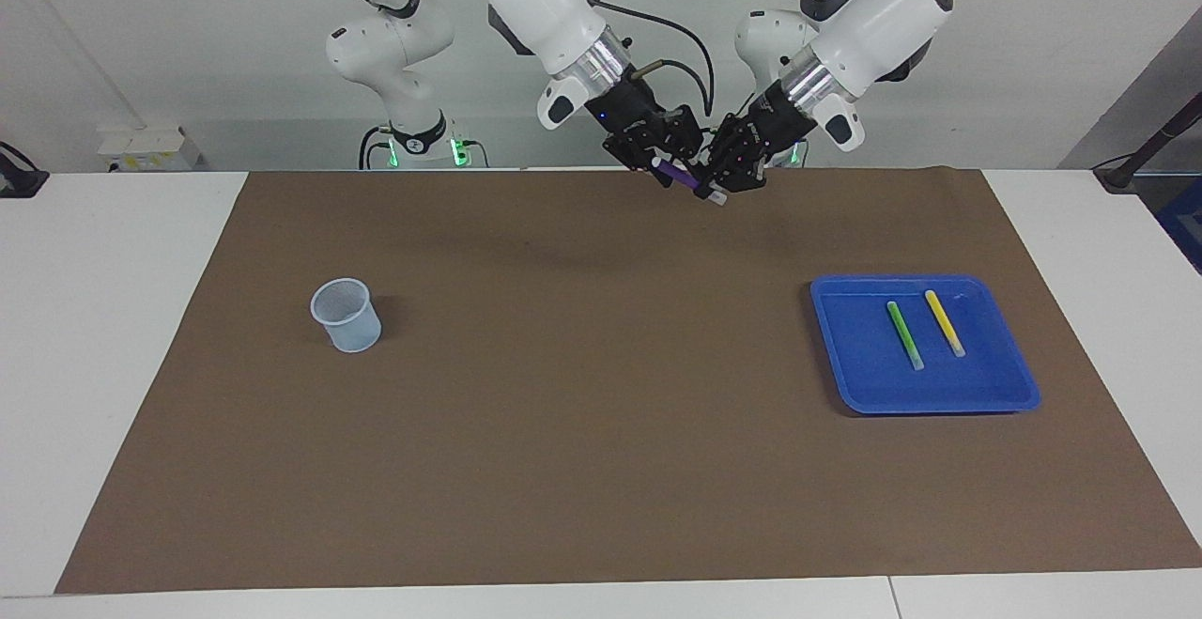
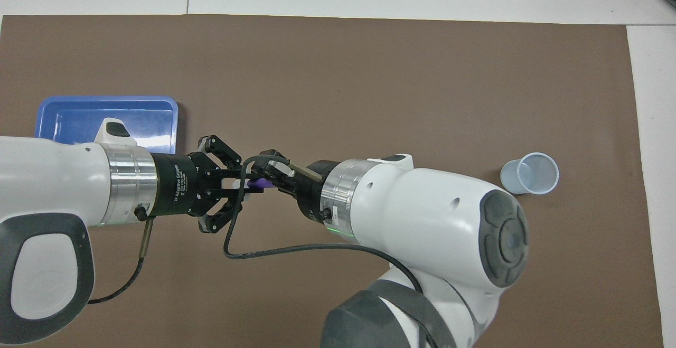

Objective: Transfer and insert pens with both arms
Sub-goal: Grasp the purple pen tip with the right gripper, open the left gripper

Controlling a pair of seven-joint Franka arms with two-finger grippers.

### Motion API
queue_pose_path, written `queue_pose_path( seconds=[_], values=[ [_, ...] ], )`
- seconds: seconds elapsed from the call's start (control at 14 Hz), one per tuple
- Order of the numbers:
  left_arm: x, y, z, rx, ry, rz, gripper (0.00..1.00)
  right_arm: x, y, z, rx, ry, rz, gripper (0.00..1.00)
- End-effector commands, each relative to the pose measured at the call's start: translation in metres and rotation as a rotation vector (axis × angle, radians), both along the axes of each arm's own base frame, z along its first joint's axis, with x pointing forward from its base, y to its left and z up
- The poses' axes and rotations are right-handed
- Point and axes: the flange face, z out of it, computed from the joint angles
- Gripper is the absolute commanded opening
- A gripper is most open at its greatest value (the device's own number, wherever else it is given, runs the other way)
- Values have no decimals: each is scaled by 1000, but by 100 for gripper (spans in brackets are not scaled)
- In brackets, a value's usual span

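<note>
Two claws meet on the purple pen [image 1: 684,177]: left claw [image 1: 721,185] clamps it; right claw [image 1: 662,164] at its other end, grip unclear. Blue tray [image 1: 845,375] holds the green pen [image 1: 904,332] and yellow pen [image 1: 943,321]; cup [image 1: 346,316] contents unclear.

A purple pen [image 1: 678,174] between black grippers; green pen [image 1: 905,334] and yellow pen [image 1: 944,322] on a blue tray [image 1: 845,356]; pale translucent cup [image 1: 346,316]; brown mat [image 1: 601,431]; white worktop [image 1: 103,318].

mat [image 1: 601,469]: matt brown | tray [image 1: 1019,384]: glossy blue plastic | cup [image 1: 347,317]: translucent plastic
</note>
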Motion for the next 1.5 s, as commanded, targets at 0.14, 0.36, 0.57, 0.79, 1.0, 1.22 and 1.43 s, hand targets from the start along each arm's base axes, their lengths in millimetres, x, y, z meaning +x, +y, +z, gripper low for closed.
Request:
queue_pose_path(
  seconds=[0.14,0.36,0.57,0.79,1.0,1.22,1.43],
  values=[
    [-11,7,1,-15,17,-1,0,-1,-1,0,12,1,7,35],
    [-12,7,4,-16,15,-3,0,-3,-1,1,10,8,10,35],
    [-12,8,5,-17,13,-1,0,-3,-1,0,7,11,14,35],
    [-11,11,5,-16,14,5,0,-4,-1,0,7,9,16,28],
    [-11,12,4,-16,16,6,0,-4,-1,0,5,14,18,6],
    [-11,12,5,-17,13,6,0,-4,-1,-1,5,16,17,0],
    [-12,12,5,-17,15,7,0,-4,-1,-1,5,17,16,0]
  ],
)
